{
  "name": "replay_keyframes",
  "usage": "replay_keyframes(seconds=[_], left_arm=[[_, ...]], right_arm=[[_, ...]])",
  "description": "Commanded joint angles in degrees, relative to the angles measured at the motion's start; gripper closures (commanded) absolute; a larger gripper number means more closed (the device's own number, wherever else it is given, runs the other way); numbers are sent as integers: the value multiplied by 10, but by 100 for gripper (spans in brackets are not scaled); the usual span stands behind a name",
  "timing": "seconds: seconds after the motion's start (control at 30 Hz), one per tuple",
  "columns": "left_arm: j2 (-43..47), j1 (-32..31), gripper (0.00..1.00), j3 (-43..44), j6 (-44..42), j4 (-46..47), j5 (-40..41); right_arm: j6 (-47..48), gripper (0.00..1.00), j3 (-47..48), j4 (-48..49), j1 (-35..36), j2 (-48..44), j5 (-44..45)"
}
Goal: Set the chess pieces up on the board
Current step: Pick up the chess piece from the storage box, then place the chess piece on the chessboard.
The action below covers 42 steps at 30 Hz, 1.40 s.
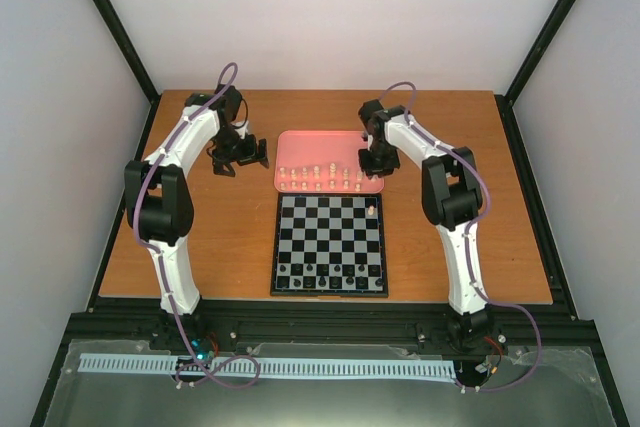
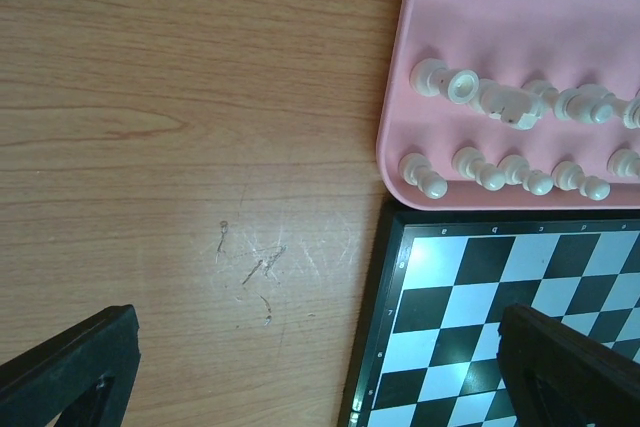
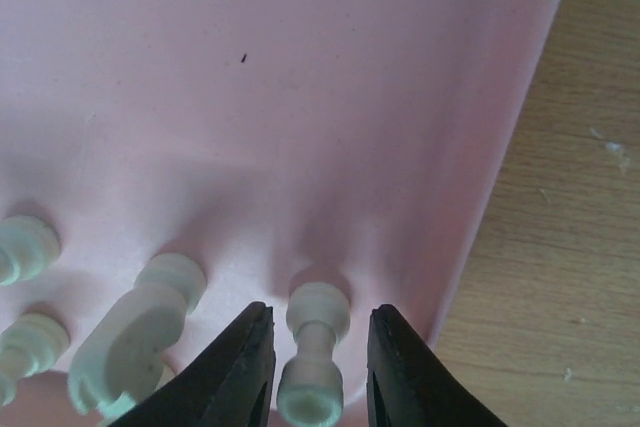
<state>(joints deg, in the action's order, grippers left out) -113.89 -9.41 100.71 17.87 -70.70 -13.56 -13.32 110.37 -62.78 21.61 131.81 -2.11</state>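
Observation:
The chequered board [image 1: 300, 239] lies at the table's middle front, with one cream piece [image 1: 371, 209] on its far right corner. The other cream chess pieces [image 1: 320, 178] stand in two rows on the pink tray [image 1: 310, 143] behind the board. They also show in the left wrist view [image 2: 505, 102]. My right gripper [image 1: 378, 163] is open over the tray's right end. Its jaws straddle a cream piece [image 3: 312, 387] with small gaps on both sides. My left gripper [image 1: 238, 158] is open and empty over bare wood, left of the tray and the board's corner [image 2: 440, 277].
Small black pieces [image 1: 330, 280] line the board's near rows. The tray's right edge [image 3: 500, 197] and bare wood [image 3: 570, 247] lie just right of the straddled piece. A larger cream piece [image 3: 135, 337] stands close to its left.

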Motion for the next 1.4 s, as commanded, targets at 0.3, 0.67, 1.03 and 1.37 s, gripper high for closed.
replay_keyframes(seconds=[0.3, 0.67, 1.03, 1.37], left_arm=[[-5, -2, 0, 20, -13, -10, 6], [6, -2, 0, 18, -13, -9, 8], [10, -2, 0, 8, -11, -4, -3], [13, -2, 0, 6, -11, -4, -4]], right_arm=[[6, 90, 12, -8, -4, 5, -3], [6, 94, -5, -44, 2, -76, -17], [1, 94, -142, -23, 34, -142, -26], [-6, 94, -165, -1, 48, -130, -31]])
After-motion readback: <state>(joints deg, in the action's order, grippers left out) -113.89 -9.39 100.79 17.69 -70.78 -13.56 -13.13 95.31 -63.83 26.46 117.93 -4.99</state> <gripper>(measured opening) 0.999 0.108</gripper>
